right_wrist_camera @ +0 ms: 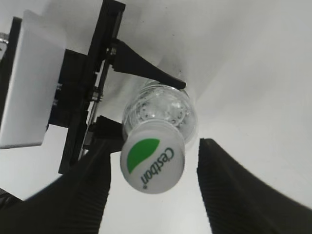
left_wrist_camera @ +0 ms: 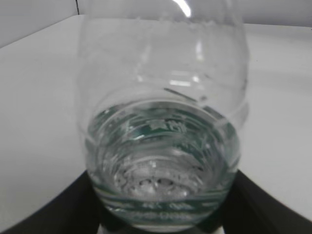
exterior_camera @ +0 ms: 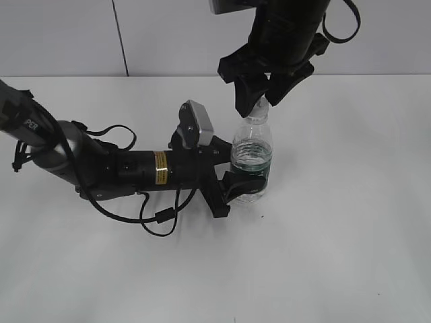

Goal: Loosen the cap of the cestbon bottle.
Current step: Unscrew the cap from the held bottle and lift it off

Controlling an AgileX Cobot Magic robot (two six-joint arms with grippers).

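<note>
The cestbon bottle (exterior_camera: 252,158) stands upright on the white table, clear with a dark green label band. My left gripper (exterior_camera: 237,176) is shut on the bottle's lower body, its black jaws on both sides of the bottle (left_wrist_camera: 163,146) in the left wrist view. My right gripper (exterior_camera: 259,101) hangs over the bottle's neck from above, open. In the right wrist view the white cap (right_wrist_camera: 152,163) with its green patch sits between the two black fingers of my right gripper (right_wrist_camera: 153,185), close to the left finger, with a gap to the right one. The cap is hidden in the exterior view.
The white table (exterior_camera: 337,256) spreads around the bottle. The left arm lies low across the table with a looping black cable (exterior_camera: 158,219) beside it. A grey wall (exterior_camera: 168,33) runs behind the table.
</note>
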